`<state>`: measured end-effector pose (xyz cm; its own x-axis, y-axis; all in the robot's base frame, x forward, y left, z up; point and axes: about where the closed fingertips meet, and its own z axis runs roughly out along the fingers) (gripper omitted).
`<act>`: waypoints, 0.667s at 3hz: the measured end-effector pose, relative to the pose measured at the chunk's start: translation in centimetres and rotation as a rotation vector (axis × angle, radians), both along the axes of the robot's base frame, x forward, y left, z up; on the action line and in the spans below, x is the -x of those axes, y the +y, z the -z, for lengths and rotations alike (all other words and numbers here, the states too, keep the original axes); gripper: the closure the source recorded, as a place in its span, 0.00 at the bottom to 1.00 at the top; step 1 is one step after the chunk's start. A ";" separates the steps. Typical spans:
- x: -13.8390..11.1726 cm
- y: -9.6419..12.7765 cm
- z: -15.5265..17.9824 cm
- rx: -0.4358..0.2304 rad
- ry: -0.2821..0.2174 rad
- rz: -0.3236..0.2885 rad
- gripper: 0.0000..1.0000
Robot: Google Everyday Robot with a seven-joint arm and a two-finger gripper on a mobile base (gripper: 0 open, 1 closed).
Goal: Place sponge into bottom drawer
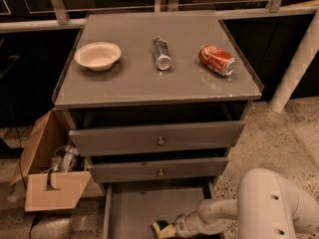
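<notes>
The bottom drawer (130, 210) is pulled open at the foot of the grey cabinet, its flat grey floor showing. My gripper (164, 228) reaches in from the right, low over the drawer's front part. It is shut on the sponge (158, 227), a small pale yellow block with a dark side, held just above or on the drawer floor. My white arm (219, 215) runs from the gripper back to the lower right.
On the cabinet top (149, 78) lie a white bowl (97, 55), a silver can on its side (161, 54) and a red soda can on its side (217, 60). The two upper drawers (159, 139) stand slightly ajar. A cardboard box (47, 176) stands at the left.
</notes>
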<state>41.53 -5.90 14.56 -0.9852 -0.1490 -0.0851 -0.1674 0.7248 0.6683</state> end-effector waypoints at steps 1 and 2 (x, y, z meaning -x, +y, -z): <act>0.2 -0.3 0.5 -0.015 0.018 -0.006 0.81; 0.2 -0.3 0.5 -0.015 0.018 -0.006 0.58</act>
<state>41.30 -6.16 14.03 -0.9856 -0.1540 -0.0693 -0.1595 0.7138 0.6820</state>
